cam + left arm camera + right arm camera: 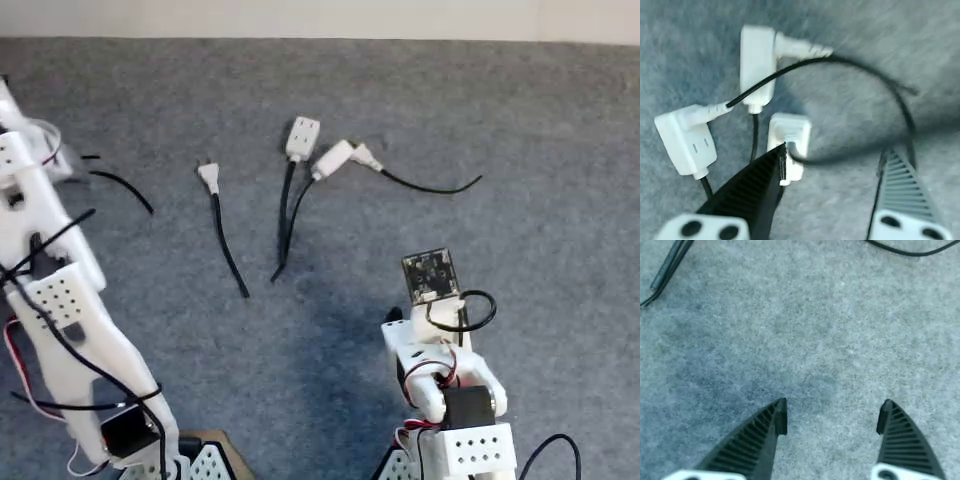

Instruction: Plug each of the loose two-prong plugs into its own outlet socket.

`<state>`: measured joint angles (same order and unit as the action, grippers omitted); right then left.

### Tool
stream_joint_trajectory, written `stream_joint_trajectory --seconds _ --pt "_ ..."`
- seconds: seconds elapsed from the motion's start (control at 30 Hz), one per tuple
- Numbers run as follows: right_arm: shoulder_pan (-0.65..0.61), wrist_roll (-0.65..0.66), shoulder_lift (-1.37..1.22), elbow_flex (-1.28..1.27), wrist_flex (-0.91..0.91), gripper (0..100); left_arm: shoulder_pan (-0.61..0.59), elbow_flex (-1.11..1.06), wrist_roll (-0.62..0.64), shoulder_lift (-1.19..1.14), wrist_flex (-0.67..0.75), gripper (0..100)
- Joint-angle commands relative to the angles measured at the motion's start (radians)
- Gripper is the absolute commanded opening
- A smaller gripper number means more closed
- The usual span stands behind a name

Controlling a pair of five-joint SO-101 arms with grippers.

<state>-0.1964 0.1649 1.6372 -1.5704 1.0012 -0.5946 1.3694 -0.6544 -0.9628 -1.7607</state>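
On the grey felt in the high view, a loose white plug [208, 177] lies with its black cord trailing toward the front. Right of it lies a free socket [302, 137]. A second socket [332, 158] has a plug [366, 157] seated in it. My left gripper [835, 152] is open above another group, left of this one. A small white plug [790, 137] sits at one fingertip [780, 155], and I cannot tell whether they touch. Beyond it are a two-slot socket [687, 142] and a joined socket [757, 65]. My right gripper [834, 404] is open over bare felt.
My left arm [60, 300] runs along the table's left edge, and my right arm [440, 380] stands at the front centre. Black cord ends [667, 270] lie ahead of the right gripper. A long cord [430, 187] curves right of the joined pair.
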Motion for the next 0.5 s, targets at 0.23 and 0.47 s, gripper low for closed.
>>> stream_joint_trajectory --seconds 0.23,0.47 --pt "0.007 0.011 0.004 0.002 -0.019 28.2 0.463 0.288 0.198 0.012 -0.006 29" --pt "0.007 0.011 0.004 0.002 -0.016 28.2 0.746 0.127 0.201 0.007 0.279 29"
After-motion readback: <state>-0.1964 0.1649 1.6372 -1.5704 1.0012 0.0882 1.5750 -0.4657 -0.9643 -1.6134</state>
